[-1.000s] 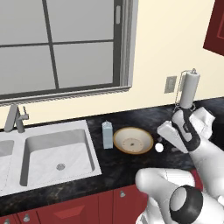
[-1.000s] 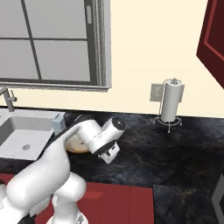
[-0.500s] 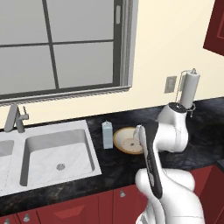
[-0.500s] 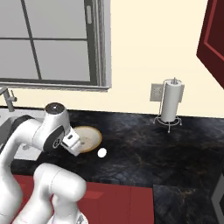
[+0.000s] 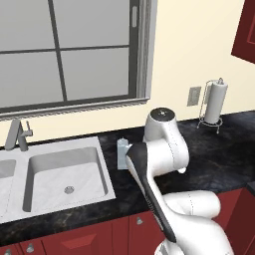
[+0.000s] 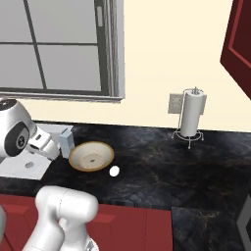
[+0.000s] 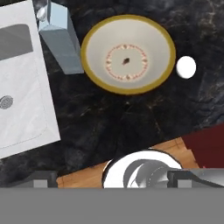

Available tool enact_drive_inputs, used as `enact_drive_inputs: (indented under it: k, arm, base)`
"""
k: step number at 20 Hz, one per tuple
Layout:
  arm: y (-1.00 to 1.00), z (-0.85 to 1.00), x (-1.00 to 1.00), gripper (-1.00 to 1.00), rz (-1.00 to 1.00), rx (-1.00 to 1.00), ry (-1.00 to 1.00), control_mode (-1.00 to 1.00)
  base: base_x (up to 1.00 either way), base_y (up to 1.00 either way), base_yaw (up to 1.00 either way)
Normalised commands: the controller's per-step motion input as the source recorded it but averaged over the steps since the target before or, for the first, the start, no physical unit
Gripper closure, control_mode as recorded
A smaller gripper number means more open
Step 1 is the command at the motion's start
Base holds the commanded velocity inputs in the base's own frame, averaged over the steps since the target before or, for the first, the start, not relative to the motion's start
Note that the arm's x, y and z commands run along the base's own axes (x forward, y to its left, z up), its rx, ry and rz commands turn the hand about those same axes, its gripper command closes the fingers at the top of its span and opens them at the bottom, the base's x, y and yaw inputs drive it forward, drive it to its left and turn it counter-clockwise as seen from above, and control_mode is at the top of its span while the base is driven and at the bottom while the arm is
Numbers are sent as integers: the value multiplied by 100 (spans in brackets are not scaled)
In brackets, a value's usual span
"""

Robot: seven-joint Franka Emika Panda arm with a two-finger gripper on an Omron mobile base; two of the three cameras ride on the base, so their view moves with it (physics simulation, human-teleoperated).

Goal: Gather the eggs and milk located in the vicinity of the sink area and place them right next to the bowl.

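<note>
My gripper (image 7: 112, 180) hangs open and empty high above the counter, looking straight down; in the right base view the gripper (image 6: 47, 148) is over the sink's right edge. The tan-rimmed bowl (image 7: 128, 54) (image 6: 91, 156) sits on the dark counter. A small white egg (image 7: 186, 67) (image 6: 114, 171) lies just beside the bowl, on the side away from the sink. The pale blue milk carton (image 7: 61, 41) (image 6: 66, 139) (image 5: 122, 152) stands upright between the bowl and the sink (image 7: 22, 100) (image 5: 64, 174), close to the bowl's rim. My arm hides the bowl in the left base view.
A grey faucet (image 5: 17, 134) stands behind the sink under the window. A paper-towel roll (image 6: 192, 116) (image 5: 215, 102) on a wire stand is at the back right by a wall outlet. Red cabinet fronts (image 6: 132, 225) run below the counter edge.
My arm has risen and swung left, from beside the egg right of the bowl to above the sink's edge. The egg stays on the counter. The jaws stayed open.
</note>
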Motion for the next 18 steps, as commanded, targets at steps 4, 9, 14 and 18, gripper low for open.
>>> enact_drive_inputs:
  k: [4, 9, 14, 18]
  arm:
    - [0, -2, -1, -100, 15, 13, 0, -100]
    - [0, 12, 0, -100, 17, 6, 8, -100]
    - [0, 0, 0, -100, 0, 0, 0, -100]
    - [0, 0, 0, -100, 0, 0, 0, -100]
  base:
    - [0, 0, 0]
    - [0, 0, 0]
    - [0, 0, 0]
    - [0, 0, 0]
